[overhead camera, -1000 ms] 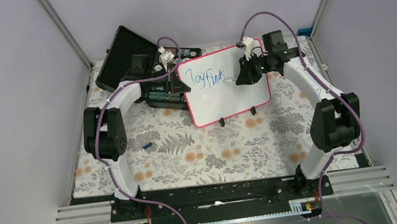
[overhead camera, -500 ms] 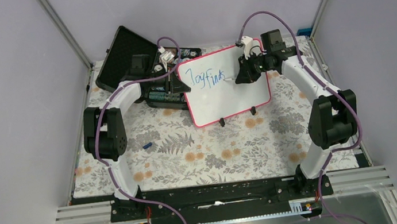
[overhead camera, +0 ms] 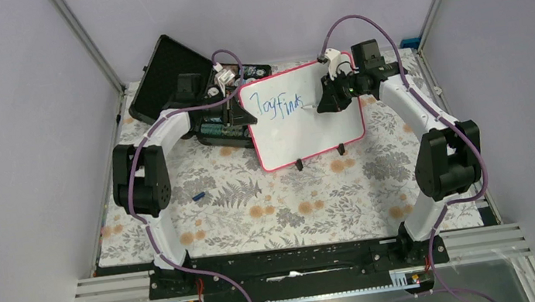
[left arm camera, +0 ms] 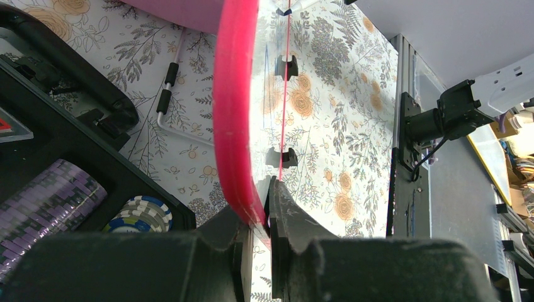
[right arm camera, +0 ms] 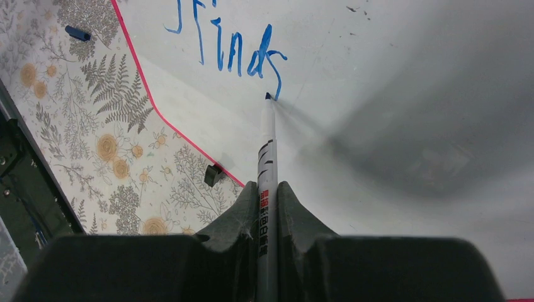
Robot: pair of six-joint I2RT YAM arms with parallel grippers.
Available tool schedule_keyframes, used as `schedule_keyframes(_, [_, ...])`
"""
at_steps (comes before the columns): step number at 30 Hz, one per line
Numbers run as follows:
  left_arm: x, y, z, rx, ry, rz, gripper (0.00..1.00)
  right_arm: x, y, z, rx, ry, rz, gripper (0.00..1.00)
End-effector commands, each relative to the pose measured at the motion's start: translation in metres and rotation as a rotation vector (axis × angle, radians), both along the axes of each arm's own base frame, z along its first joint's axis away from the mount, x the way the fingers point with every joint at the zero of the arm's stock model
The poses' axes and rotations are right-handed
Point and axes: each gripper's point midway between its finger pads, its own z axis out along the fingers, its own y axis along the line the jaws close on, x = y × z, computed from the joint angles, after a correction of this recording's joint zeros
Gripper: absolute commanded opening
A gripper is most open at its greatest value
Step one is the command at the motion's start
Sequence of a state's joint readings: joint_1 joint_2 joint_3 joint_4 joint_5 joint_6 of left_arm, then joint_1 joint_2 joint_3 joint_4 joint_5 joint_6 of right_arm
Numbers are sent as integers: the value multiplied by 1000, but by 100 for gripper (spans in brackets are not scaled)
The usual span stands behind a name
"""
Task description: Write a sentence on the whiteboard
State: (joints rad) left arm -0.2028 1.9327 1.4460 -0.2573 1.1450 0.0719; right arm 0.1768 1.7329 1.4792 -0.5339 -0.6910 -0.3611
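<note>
The whiteboard [overhead camera: 307,122] with its pink-red frame stands tilted at the back of the table, with blue writing "Joy finds" [overhead camera: 279,107] on it. My left gripper [overhead camera: 242,114] is shut on the board's left edge; the left wrist view shows the pink frame [left arm camera: 234,107] clamped between its jaws. My right gripper [overhead camera: 325,104] is shut on a white marker [right arm camera: 267,182]. The marker's tip [right arm camera: 268,96] touches the board at the tail of the "s" [right arm camera: 274,69].
An open black poker-chip case [overhead camera: 179,84] with chip stacks [left arm camera: 143,212] sits behind the board's left side. A blue marker cap [overhead camera: 200,197] lies on the floral tablecloth. The board's two black feet [overhead camera: 299,165] rest on the cloth. A metal rail [left arm camera: 403,163] edges the table.
My right gripper shifted slightly with the marker over the last second, then stayed almost still. The left gripper and board have not moved.
</note>
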Motion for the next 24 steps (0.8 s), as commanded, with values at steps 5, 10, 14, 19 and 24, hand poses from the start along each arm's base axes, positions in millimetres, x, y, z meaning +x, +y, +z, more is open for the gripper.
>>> schedule_keyframes(5, [6,2,-22,104,-88,25,0,12,-3,14,-30,-66,-26,0])
schedule_keyframes(10, [5,2,-22,103,-87,25,0,14,-4,16,-37,-74,-32,0])
schedule_keyframes(14, [6,2,-21,103,-89,25,0,15,-8,18,-47,-85,-43,0])
schedule_keyframes(19, [6,2,-22,103,-88,25,0,15,-7,19,-41,-84,-42,0])
schedule_keyframes(24, [6,2,-22,104,-89,25,0,16,-8,19,-41,-85,-49,0])
